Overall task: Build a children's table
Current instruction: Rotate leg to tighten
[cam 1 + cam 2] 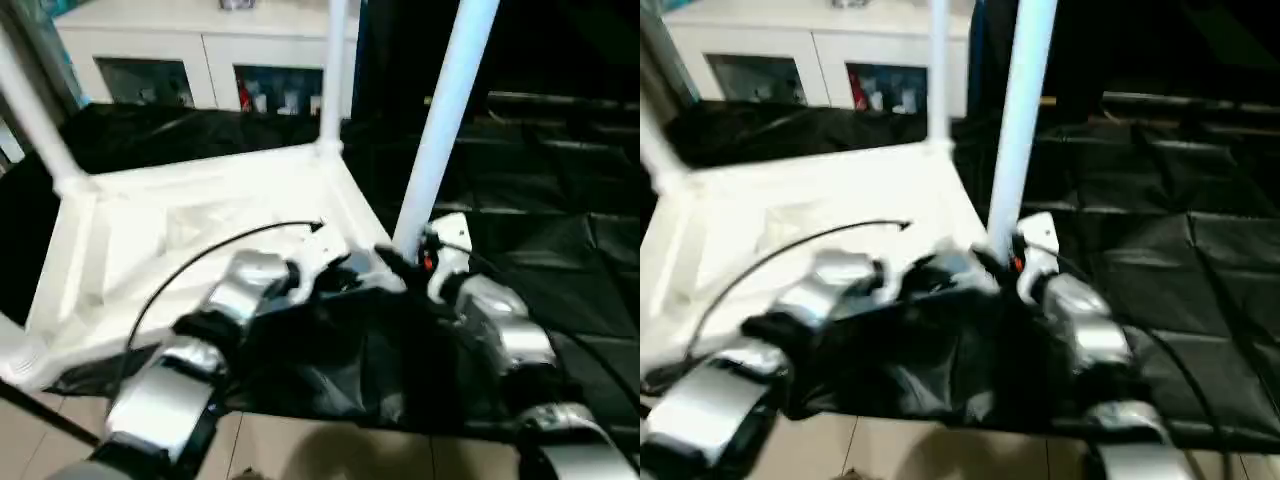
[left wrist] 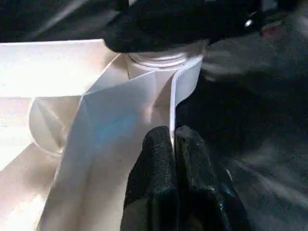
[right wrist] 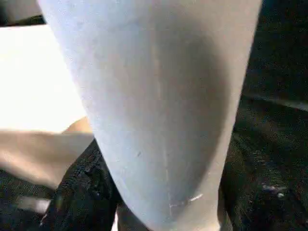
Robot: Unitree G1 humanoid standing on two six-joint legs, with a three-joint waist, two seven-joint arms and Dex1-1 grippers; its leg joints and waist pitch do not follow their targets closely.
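Here the children's table [image 1: 200, 230] lies upside down on the black tabletop [image 1: 560, 250], legs pointing up, long axis running left-right. The left hand [image 2: 172, 144] pinches its rim near the corner socket [image 2: 156, 60], likely steadying it. The right hand [image 1: 405, 265] clamps the leg [image 1: 445, 120] there, seemingly seating it.

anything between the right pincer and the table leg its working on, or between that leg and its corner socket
Nothing visible. The right pincer is already around the base of the long white tubular leg, which stands at the near corner socket of the upturned white plastic table top. The left pincer clamps that corner's rim.
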